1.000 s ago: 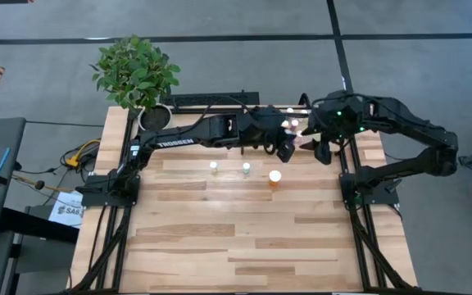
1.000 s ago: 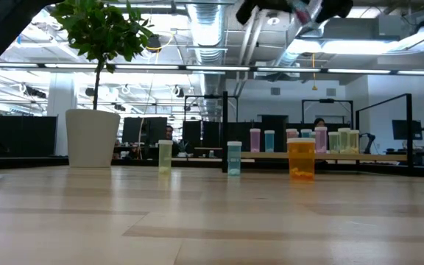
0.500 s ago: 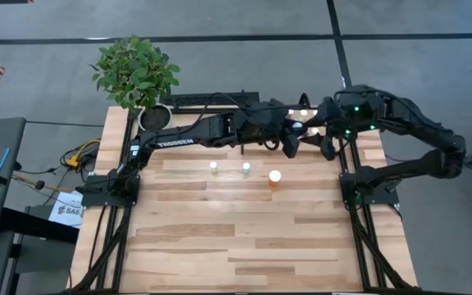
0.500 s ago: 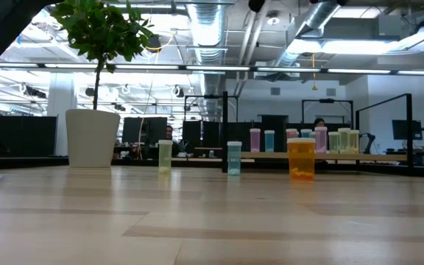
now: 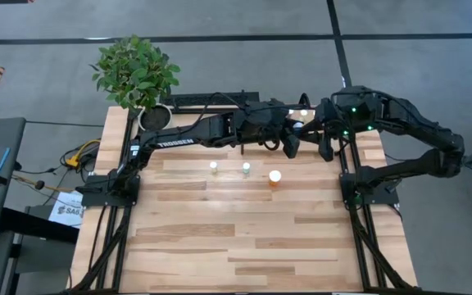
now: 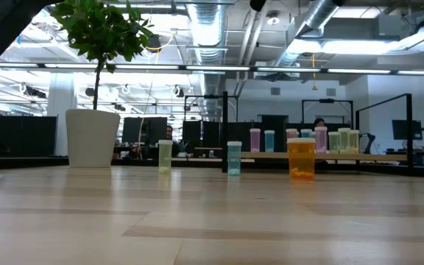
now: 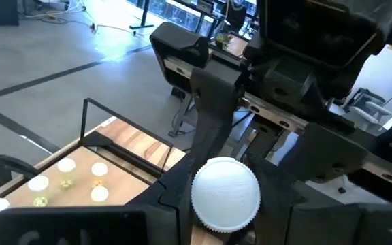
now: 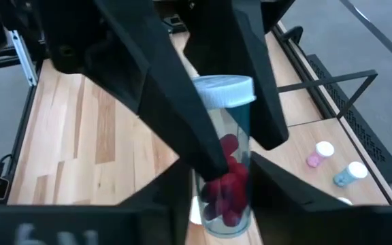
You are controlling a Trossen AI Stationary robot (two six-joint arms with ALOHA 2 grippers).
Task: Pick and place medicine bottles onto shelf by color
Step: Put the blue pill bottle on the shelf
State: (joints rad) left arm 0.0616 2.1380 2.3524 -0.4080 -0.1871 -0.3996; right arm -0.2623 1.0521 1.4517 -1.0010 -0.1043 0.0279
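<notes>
Handover is underway, upper centre: both the left gripper and right gripper pinch one bottle. Next, you need one gripper to release it, then carry it to the shelf.

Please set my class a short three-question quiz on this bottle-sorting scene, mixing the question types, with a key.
1. True or false: three medicine bottles stand on the tabletop in front of the shelf.
2. The bottle in the left end effector holds: A red pills, B blue liquid, C nothing.
3. Fill in: the largest tabletop bottle is ___.
Key: 1 true; 2 A; 3 orange.
</notes>
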